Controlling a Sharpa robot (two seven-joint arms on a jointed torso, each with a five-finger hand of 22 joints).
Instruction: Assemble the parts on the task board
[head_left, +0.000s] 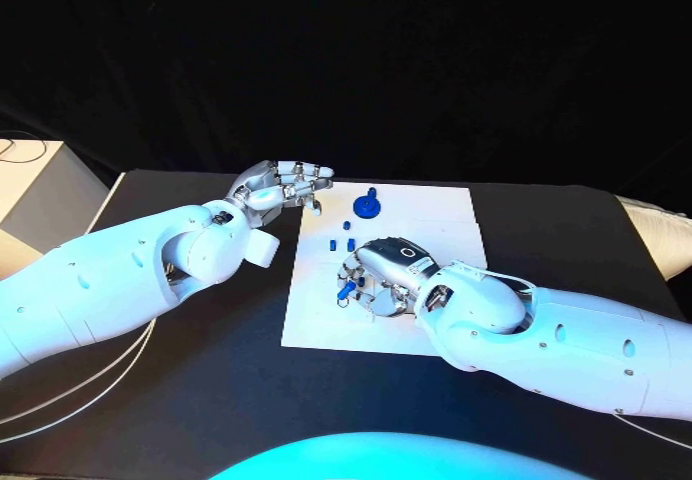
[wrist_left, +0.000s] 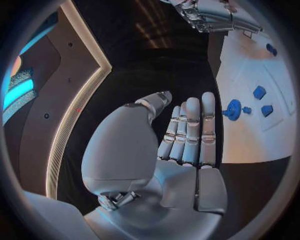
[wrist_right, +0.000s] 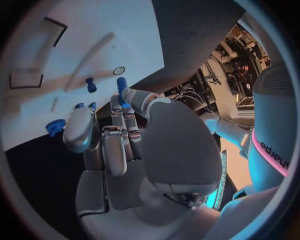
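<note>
The white task board (head_left: 433, 215) lies in the middle of the table. My right hand (head_left: 387, 272) hovers low over its near left part and pinches a small blue peg (wrist_right: 121, 84) between thumb and finger; the peg (head_left: 346, 291) shows at the fingertips. A round blue gear-like part (head_left: 369, 207) sits on the board's far side, with three small blue pieces (head_left: 339, 243) nearer. My left hand (head_left: 284, 184) hangs by the board's far left corner, fingers close together, holding nothing. The left wrist view shows the gear (wrist_left: 233, 109) and two blue blocks (wrist_left: 259, 92).
The board (wrist_right: 75, 40) has marked outlines and a small drawn circle (wrist_right: 119, 70) near the held peg, plus another blue peg (wrist_right: 91, 85) lying on it. A pale box (head_left: 29, 195) stands off the table's far left corner. Black table surrounds the board.
</note>
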